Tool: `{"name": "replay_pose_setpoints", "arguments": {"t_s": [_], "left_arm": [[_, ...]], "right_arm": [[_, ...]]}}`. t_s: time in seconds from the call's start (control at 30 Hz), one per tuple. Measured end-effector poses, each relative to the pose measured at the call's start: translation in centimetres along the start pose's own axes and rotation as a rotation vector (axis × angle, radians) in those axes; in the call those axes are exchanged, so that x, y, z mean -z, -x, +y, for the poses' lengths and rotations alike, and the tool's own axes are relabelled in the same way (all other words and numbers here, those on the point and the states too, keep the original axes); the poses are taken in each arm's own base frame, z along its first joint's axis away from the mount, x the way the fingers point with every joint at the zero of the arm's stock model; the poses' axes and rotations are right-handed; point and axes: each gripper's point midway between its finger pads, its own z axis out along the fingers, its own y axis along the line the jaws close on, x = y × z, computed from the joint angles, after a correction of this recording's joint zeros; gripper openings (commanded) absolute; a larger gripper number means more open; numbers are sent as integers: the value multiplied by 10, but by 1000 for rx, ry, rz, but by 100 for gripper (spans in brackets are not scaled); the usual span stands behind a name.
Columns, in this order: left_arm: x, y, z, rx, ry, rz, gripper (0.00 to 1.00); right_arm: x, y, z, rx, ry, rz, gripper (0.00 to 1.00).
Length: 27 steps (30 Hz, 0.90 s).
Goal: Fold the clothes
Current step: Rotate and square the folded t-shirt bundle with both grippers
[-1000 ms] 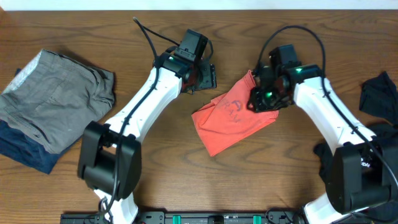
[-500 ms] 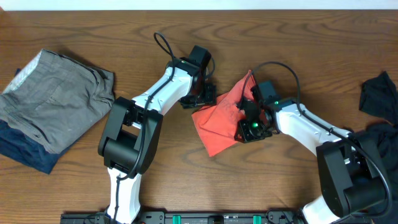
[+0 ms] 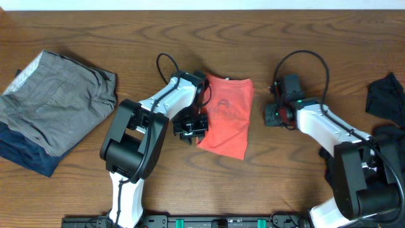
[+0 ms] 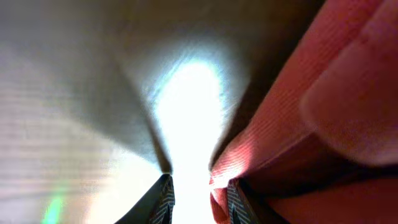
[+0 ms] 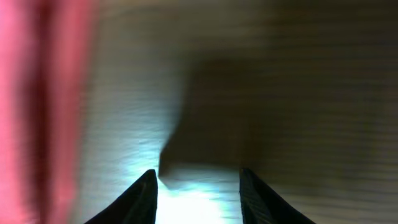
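Since the earlier frame the shirt [image 3: 226,117] is lying folded flat near the tabletop [image 3: 297,44] centre, and the right end effector [image 3: 271,115] is standing apart from it, open and empty. The left end effector [image 3: 192,128] is touching its left edge, fingers narrowly apart, clamping nothing. Soft and light, the shirt is probably wanting a corner pinch.

Centre frame: the red shirt [image 3: 224,117] is blocked along its left edge by the left gripper [image 3: 191,128] and its arm. The shirt's right edge is accessible, since bare table [image 3: 259,145] separates it from the right gripper [image 3: 269,116]. Obstacles are the grey folded pile [image 3: 54,107] at far left and dark garments [image 3: 385,95] at the right edge. The lower-centre strip is bare.
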Motion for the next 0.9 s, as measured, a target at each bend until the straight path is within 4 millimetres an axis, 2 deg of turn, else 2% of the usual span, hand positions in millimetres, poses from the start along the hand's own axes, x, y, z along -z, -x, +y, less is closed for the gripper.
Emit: {"name": "replay_pose_setpoints", "arguments": {"t_s": [0.1, 0.17, 0.2, 0.23, 0.3, 0.43, 0.53, 0.7, 0.9], "left_arm": [[4, 4, -2, 7, -15, -28, 37], [15, 16, -7, 0, -50, -95, 63], [23, 23, -10, -8, -76, -138, 79], [34, 31, -14, -11, -108, -191, 89], [67, 48, -21, -34, -183, -328, 100], [122, 73, -34, -100, -290, -544, 98], [140, 87, -42, -159, -318, -636, 98], [136, 99, -47, -220, -315, -662, 98], [107, 117, -61, -288, -354, -618, 98]], "right_arm": [[2, 1, -12, -18, -33, 13, 47], [3, -4, -16, -20, -49, 39, 48], [4, -8, -18, -20, -54, 54, 48], [4, -12, -19, -20, -60, 69, 49], [4, -18, -21, -20, -69, 94, 49], [5, -22, -22, -19, -76, 111, 49], [5, -24, -23, -19, -78, 118, 50], [5, -26, -23, -19, -81, 128, 50], [5, -28, -23, -19, -82, 135, 50]]}}
